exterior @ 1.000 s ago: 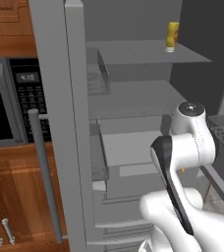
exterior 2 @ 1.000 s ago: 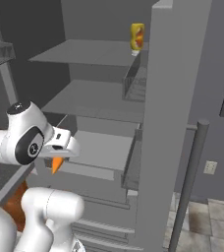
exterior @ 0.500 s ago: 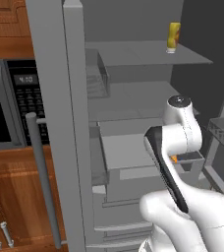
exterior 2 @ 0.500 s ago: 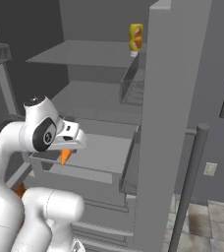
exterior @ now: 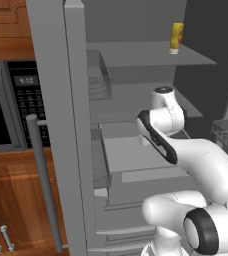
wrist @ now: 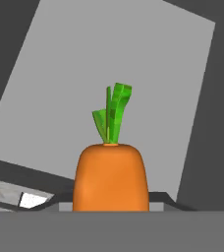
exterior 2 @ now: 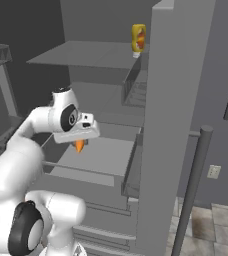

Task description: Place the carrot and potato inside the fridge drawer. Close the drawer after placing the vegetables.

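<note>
My gripper (exterior 2: 80,142) is shut on the carrot (exterior 2: 79,146), a short orange root that hangs from the hand above the open fridge drawer (exterior 2: 106,161). In the hand view the carrot (wrist: 111,176) stands close up with its green top pointing away, and the drawer's pale grey floor (wrist: 109,59) lies behind it. In the left base view the arm's wrist (exterior: 163,117) hides the gripper over the pulled-out drawer (exterior: 136,156). The potato is out of view.
A yellow bottle (exterior: 176,37) stands on the upper fridge shelf (exterior 2: 81,54). The open fridge door (exterior: 61,125) with its long handle (exterior: 43,182) and wire door bins (exterior: 98,80) flanks the drawer on the left. A microwave (exterior: 11,107) sits further left.
The arm has swung up and forward into the fridge, carrying the carrot from just in front of the fridge drawer to above the open drawer.
</note>
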